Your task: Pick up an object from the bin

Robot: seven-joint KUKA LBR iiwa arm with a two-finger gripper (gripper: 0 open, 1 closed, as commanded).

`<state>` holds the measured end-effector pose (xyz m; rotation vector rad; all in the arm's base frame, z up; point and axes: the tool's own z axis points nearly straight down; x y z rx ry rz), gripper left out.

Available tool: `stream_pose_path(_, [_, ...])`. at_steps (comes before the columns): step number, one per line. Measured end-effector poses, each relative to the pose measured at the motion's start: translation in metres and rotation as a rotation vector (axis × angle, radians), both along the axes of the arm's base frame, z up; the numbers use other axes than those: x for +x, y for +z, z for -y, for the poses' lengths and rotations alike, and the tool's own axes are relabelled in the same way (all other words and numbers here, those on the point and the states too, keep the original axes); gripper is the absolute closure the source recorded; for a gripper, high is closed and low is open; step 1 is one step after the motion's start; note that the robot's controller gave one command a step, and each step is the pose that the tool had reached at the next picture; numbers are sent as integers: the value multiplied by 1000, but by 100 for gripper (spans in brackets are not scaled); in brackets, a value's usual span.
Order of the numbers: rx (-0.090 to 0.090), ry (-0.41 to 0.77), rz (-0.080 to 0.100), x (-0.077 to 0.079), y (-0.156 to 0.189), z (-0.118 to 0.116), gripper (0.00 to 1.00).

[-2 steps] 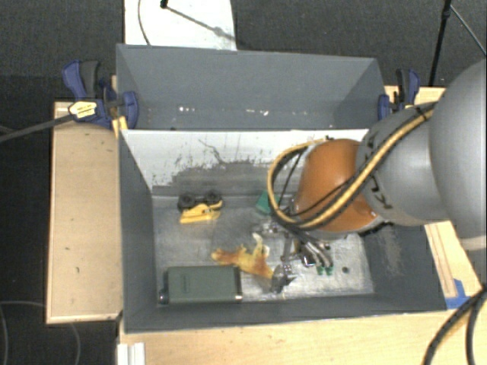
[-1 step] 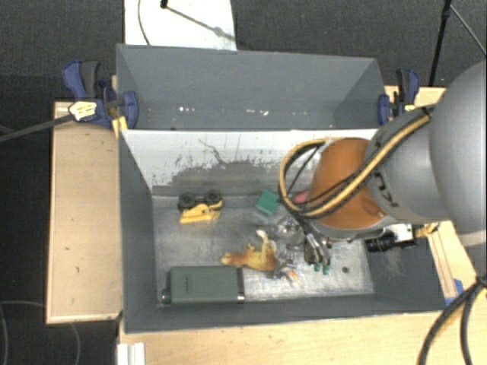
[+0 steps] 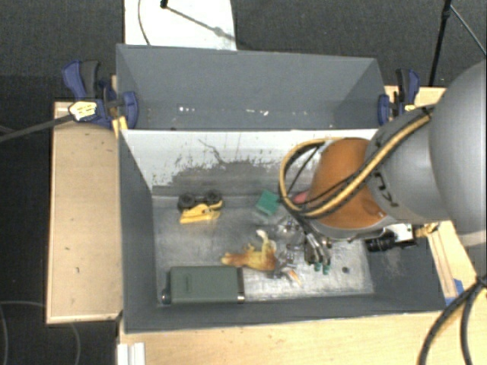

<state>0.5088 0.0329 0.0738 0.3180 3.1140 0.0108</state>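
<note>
My gripper point(image 3: 306, 248) hangs low over the bin's right middle, under the arm's orange cover. Just left of it lies a yellow and orange toy animal point(image 3: 251, 258), close to the gripper or touching it; I cannot tell which. A small green block point(image 3: 267, 202) rests a little up and left of the gripper. The small green bits right below are the gripper's own fingertips, and something reddish shows above it, by the orange cover. Nothing shows as held.
A yellow toy vehicle with black wheels point(image 3: 199, 207) sits at the left back of the floor. A dark green flat box point(image 3: 204, 285) lies along the front wall at the left. The arm and its cables cover the bin's right side.
</note>
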Motion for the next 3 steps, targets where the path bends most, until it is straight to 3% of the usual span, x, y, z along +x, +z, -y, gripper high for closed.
stream_pose_path(3, [-1,3,-1,0,1,0,100])
